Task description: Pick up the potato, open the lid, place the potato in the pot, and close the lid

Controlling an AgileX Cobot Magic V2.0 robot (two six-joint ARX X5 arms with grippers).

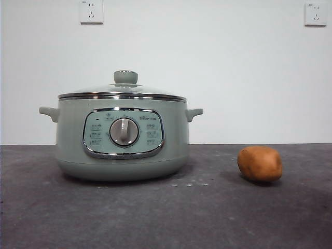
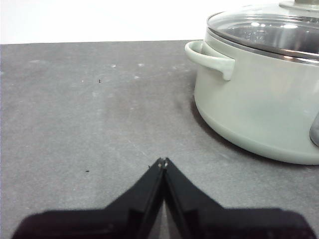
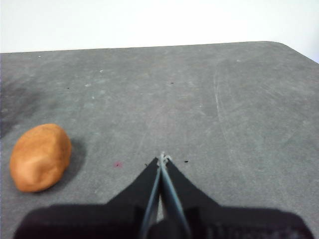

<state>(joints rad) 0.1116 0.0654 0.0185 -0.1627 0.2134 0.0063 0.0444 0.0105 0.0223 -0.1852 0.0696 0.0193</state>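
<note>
Two grippers hang over the dark grey table (image 1: 290,218), both with jaws pressed together at the tips and nothing between them. One potato (image 1: 260,163), a smooth, rounded oval of orange-brown skin, lies on the table well apart from the pot (image 1: 122,137), near the right gripper (image 3: 162,158). That pale sage-green pot shows a chrome-framed panel and silver dial, and the glass lid (image 1: 122,92) with its green knob sits closed on it. Beside its handle waits the left gripper (image 2: 162,161).
</note>
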